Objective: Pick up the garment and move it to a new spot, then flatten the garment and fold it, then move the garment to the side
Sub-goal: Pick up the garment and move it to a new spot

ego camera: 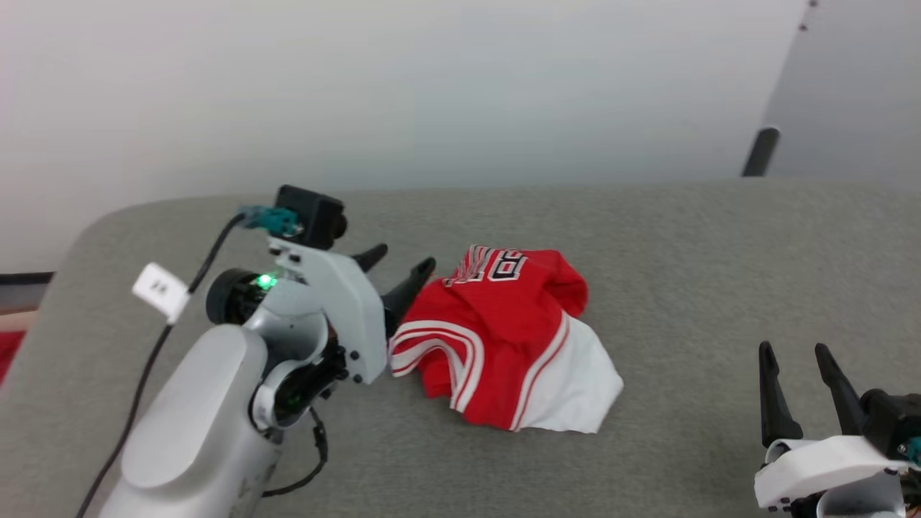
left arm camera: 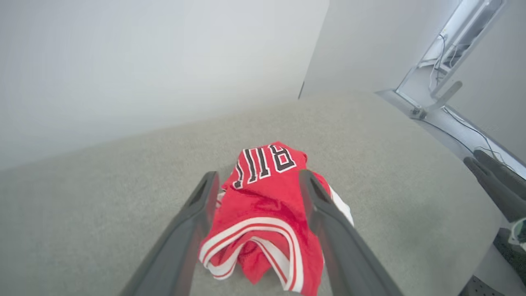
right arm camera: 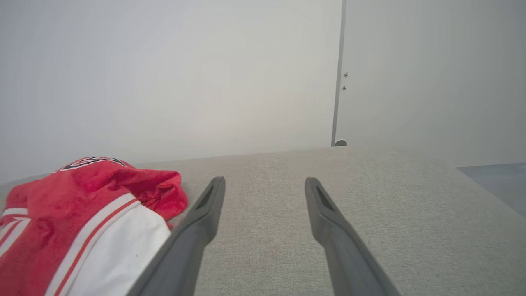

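Note:
The garment (ego camera: 504, 338), a red jersey with a white sleeve, striped trim and black lettering, lies crumpled in a heap on the grey surface. My left gripper (ego camera: 403, 266) stands open at the heap's left edge, fingers apart. In the left wrist view the garment (left arm camera: 263, 205) sits between and beyond the two spread fingers, which hold nothing. My right gripper (ego camera: 795, 367) is open at the lower right, well clear of the cloth. The right wrist view has the garment (right arm camera: 82, 222) at its lower left, beside the left finger.
The grey fabric surface (ego camera: 683, 273) stretches wide around the heap, with a pale wall behind it. A dark post (ego camera: 760, 151) stands past the far right edge. A cable with a white tag (ego camera: 160, 289) hangs along my left arm.

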